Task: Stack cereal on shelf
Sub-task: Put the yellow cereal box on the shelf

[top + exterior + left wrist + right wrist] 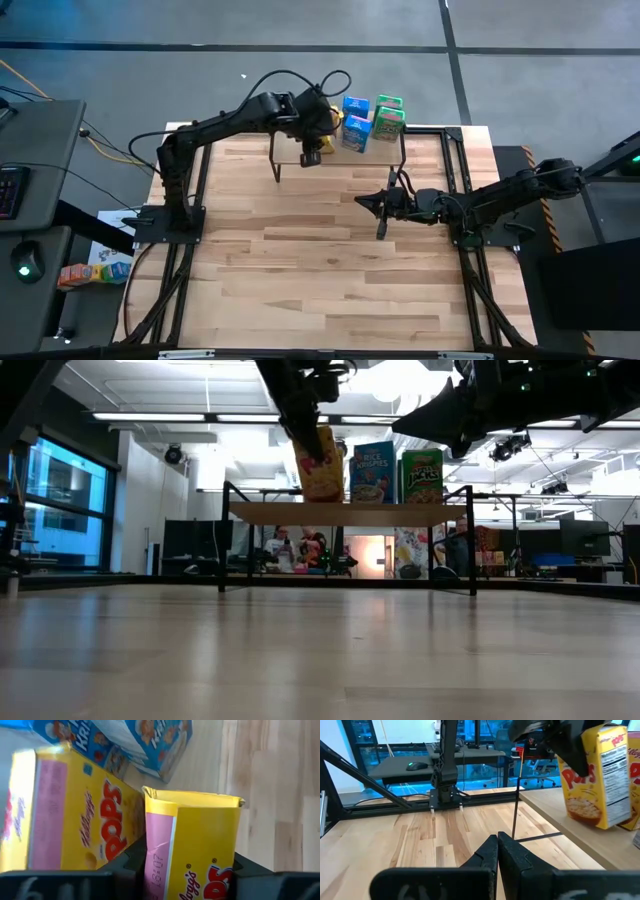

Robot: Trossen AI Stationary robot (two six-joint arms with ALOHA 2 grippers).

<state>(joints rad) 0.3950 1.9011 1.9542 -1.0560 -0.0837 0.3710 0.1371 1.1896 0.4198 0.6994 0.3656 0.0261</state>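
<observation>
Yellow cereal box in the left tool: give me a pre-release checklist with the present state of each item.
1. Left tool grips the yellow cereal box: ok.
2. Box is over the shelf top: ok, by the high view.
3. Box bottom resting flat on the shelf: cannot tell; in the right wrist view it looks tilted and slightly raised.
4. Box stands clear of the other yellow box next to it: cannot tell, they are close.
5. Blue box and green box stand upright on the shelf: ok.
6. Right tool shut and parked over the table, away from the shelf: ok.

Yellow box (592,775), red print; blue box (372,472); green box (422,475).
</observation>
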